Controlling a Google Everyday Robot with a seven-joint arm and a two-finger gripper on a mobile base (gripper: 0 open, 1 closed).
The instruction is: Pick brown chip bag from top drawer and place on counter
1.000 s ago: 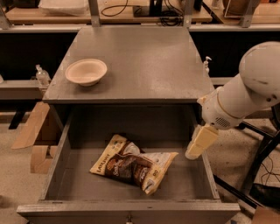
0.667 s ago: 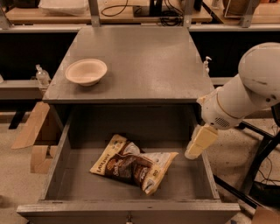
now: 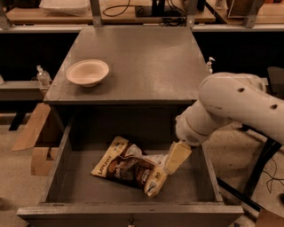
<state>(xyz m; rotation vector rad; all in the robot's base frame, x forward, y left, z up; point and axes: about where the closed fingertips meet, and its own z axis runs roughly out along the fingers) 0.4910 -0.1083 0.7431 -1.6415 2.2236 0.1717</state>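
Observation:
The brown chip bag lies flat on the floor of the open top drawer, a little left of centre, its tan edges showing. My gripper hangs down inside the drawer on the right and its tip meets the bag's right end. The white arm reaches in from the right over the drawer's right wall. The counter stretches behind and above the drawer.
A pale beige bowl stands on the counter's left side. A wooden bench with cables runs along the back. Cardboard pieces lean on the floor to the left. A black stand leg is at the right.
My gripper and arm have moved left and down into the drawer, from beside the right wall to the bag's right end. The bag has not moved.

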